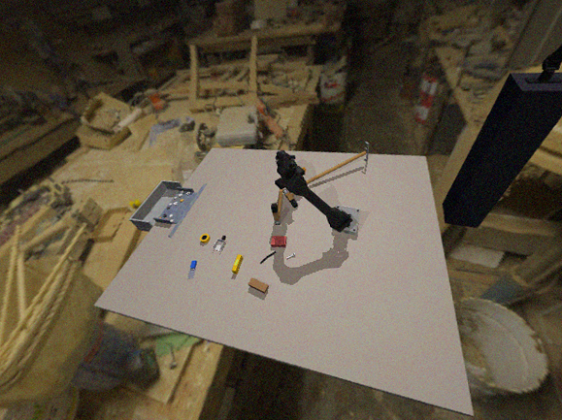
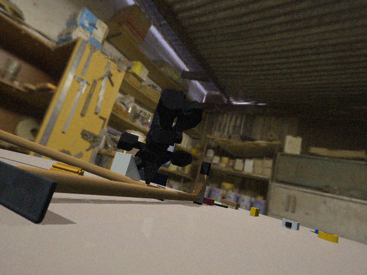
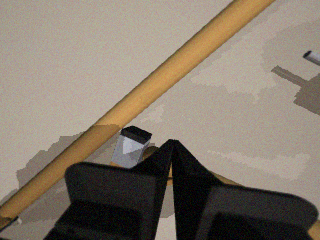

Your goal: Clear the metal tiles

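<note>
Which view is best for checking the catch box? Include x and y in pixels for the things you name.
Top: it looks down into the catch box [image 1: 139, 223], showing its walls, interior and the bench plate [image 1: 185, 208] beside it, though small. Exterior and wrist: I can't make out any of the box in either.

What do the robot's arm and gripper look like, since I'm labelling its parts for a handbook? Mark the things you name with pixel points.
The arm [image 1: 315, 195] [image 2: 166, 130] is black, with chunky, angular joint housings and a slimmer straight link, on a pale grey base plate [image 1: 356, 215]. The gripper [image 3: 172, 144] is black too: two wide, round-cornered pieces, each with a wedge-shaped finger narrowing to a point. I can't make out cables or markings.
</note>
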Robot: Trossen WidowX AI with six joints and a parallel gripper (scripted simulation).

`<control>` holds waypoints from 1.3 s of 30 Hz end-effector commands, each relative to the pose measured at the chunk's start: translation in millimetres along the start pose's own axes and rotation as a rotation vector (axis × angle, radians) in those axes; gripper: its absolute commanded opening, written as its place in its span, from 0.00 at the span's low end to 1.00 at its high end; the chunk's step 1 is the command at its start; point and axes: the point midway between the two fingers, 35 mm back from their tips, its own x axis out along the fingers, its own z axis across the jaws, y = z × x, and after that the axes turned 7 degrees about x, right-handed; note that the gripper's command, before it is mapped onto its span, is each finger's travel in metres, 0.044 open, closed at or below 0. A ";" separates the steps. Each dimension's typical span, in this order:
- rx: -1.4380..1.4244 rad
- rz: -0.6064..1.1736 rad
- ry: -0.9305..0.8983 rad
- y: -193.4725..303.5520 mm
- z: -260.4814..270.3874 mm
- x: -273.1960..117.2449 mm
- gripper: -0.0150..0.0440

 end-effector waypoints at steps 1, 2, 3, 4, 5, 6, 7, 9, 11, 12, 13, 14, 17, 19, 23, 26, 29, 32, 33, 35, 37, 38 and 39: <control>0.006 0.008 -0.003 7.3 -0.1 11.5 0.25; 0.006 0.008 -0.004 8.3 -0.2 13.4 0.25; 0.006 0.009 -0.004 9.3 -0.2 15.3 0.25; 0.006 0.009 -0.004 10.3 -0.3 17.3 0.25; 0.006 0.009 -0.004 11.2 -0.3 18.8 0.25; 0.006 0.009 -0.005 11.7 -0.3 19.8 0.25; 0.006 0.009 -0.005 11.9 -0.3 20.1 0.25; 0.006 0.009 -0.005 11.5 0.0 20.2 0.25; 0.006 0.009 -0.005 10.6 0.7 20.3 0.25; 0.006 0.009 -0.004 9.9 1.3 20.3 0.25; 0.006 0.009 -0.004 9.2 1.9 20.4 0.25; 0.006 0.009 -0.004 8.4 2.5 20.5 0.25; 0.006 0.009 -0.004 6.1 4.5 20.8 0.25; 0.005 0.009 -0.004 4.5 5.8 21.0 0.25; 0.005 0.008 -0.004 1.5 8.4 21.5 0.25; 0.005 0.008 -0.004 -0.7 10.4 21.8 0.25; 0.005 0.008 -0.004 -3.0 12.5 22.1 0.25; 0.005 0.008 -0.004 -5.2 14.6 22.4 0.25; 0.005 0.008 -0.004 -5.9 15.3 22.5 0.25; 0.005 0.008 -0.003 -7.3 16.7 22.8 0.25; 0.005 0.008 -0.003 -8.8 18.1 23.0 0.25; 0.005 0.008 -0.003 -9.5 18.8 23.1 0.25; 0.005 0.007 -0.003 -10.2 19.5 23.2 0.25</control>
